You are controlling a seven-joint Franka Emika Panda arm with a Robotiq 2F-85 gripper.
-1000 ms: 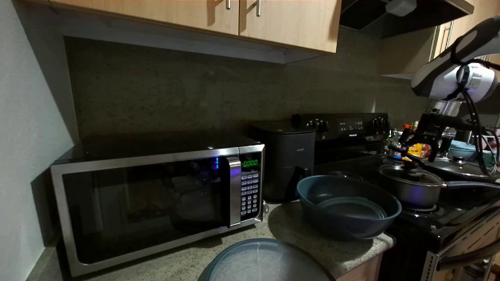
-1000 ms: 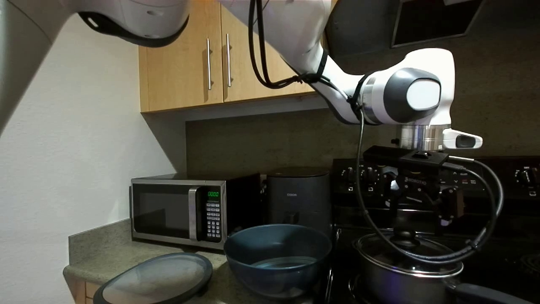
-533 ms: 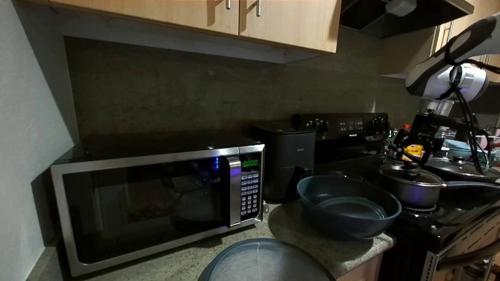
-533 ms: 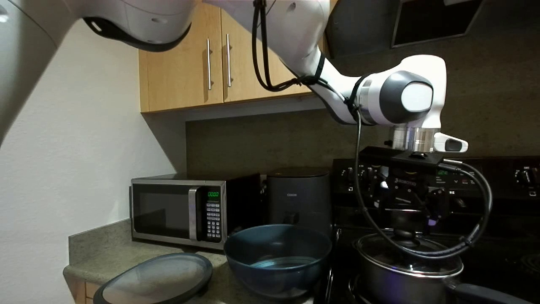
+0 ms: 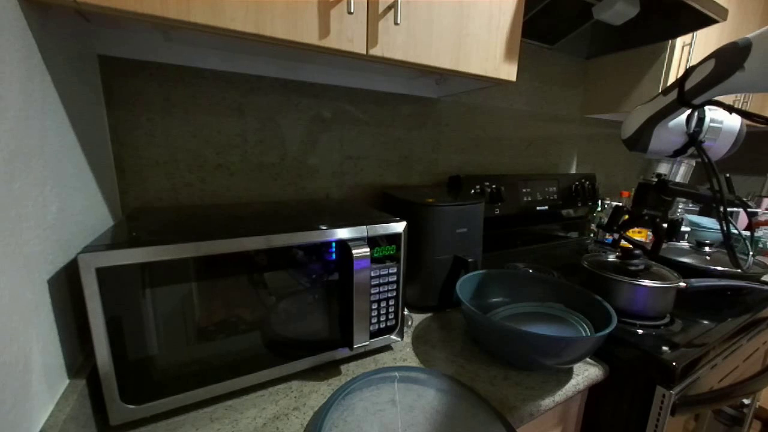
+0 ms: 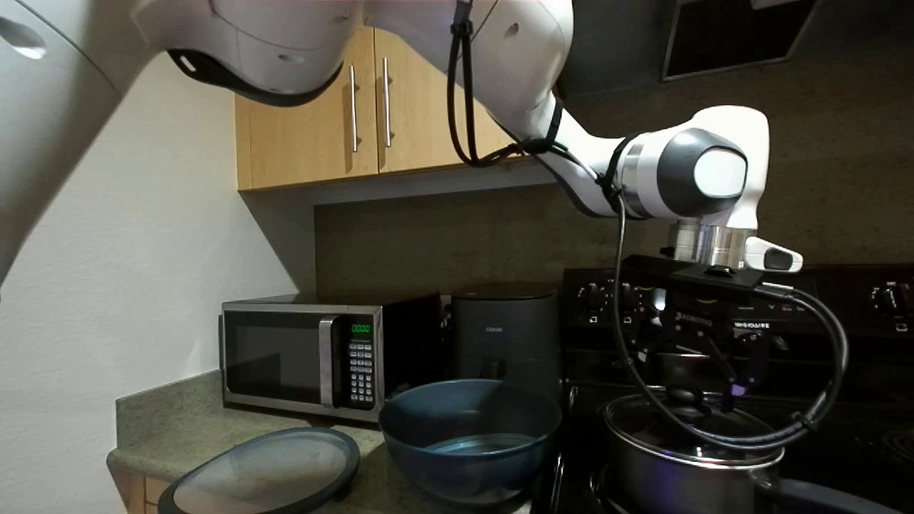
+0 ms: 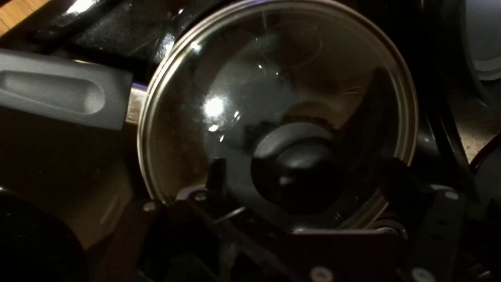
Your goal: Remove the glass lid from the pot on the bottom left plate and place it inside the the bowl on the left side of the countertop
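The glass lid sits on the pot, which stands on the stove; both also show in an exterior view, lid and pot. In the wrist view the lid fills the middle, with its dark knob between the two spread fingers. My gripper is open and points down close over the knob; it also shows in the wrist view. Whether the fingers touch anything cannot be told. The blue-grey bowl stands on the countertop, beside the stove, and holds nothing visible.
A pale grey domed thing lies in front of the microwave. A black air fryer stands behind the bowl. The pot handle sticks out sideways. Another lidded pan is beyond the pot. A cable loop hangs from the wrist.
My gripper has come down closer to the lid's knob and shifted slightly sideways. The lid, pot and bowl have not moved.
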